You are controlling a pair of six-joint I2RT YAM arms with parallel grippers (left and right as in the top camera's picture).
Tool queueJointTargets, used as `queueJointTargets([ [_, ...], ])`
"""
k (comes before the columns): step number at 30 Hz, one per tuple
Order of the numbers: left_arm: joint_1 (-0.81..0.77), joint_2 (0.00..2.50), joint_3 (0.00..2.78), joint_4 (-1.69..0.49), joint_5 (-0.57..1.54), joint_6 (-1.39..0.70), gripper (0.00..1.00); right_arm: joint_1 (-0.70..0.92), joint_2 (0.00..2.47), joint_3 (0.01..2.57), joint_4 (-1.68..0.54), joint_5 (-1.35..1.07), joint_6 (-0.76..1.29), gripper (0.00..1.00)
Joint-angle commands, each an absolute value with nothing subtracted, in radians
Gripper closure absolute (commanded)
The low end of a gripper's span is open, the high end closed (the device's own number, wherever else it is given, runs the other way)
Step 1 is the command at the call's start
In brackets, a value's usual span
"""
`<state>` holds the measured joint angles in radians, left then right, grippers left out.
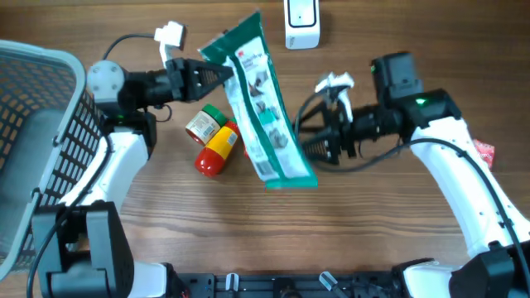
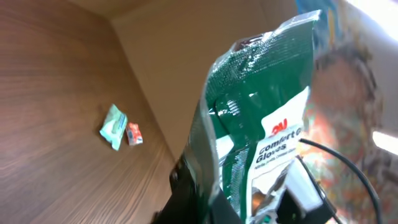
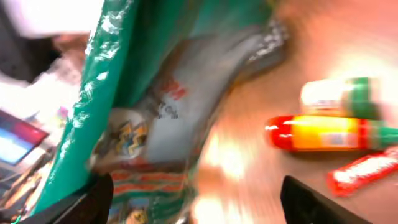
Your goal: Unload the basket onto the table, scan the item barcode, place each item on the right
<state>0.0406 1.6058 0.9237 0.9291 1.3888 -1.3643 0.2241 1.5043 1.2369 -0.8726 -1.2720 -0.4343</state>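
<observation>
The glove packet (image 1: pixel 261 108) is clamped at its top by the left gripper (image 1: pixel 217 76), the right gripper (image 1: pixel 308 136) stands open beside it, and presentation to the scanner (image 1: pixel 300 25) is judged outstanding.

Table (image 1: pixel 373 223): wooden | left edge: mesh basket (image 1: pixel 33 124) is set | far edge: white device (image 1: pixel 301 23) | left of centre: small tin (image 1: pixel 204 124) and red-and-yellow bottle (image 1: pixel 217 150) are laid touching | right edge: red packet (image 1: pixel 483 151)

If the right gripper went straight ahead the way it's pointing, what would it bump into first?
Probably the green glove packet, which is right in front of the open right gripper, though depth is hard to judge.
</observation>
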Motion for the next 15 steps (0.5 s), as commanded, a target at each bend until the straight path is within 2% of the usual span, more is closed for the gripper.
queueJointTargets([
  [1,0.059,1.599,0.929,0.833,1.281,-1.369,0.96,0.215,1.502,1.247,-0.771,-1.018,-0.084,0.12],
  [6,0.057,1.599,0.929,0.682,1.05,-1.369,0.96,0.214,1.502,1.247,-0.711,-0.8,-0.057,0.11],
  [9,0.056,1.599,0.929,0.58,0.911,-1.366,0.96,0.2,1.502,1.247,-0.616,-0.665,0.067,0.1],
  [12,0.034,1.591,0.929,0.524,0.838,-1.394,0.96,0.184,1.502,1.247,-0.55,-0.703,0.014,0.0],
  [15,-0.014,1.539,0.929,0.421,0.726,-1.401,0.96,0.142,1.538,1.247,-0.54,-0.812,-0.073,0.0],
])
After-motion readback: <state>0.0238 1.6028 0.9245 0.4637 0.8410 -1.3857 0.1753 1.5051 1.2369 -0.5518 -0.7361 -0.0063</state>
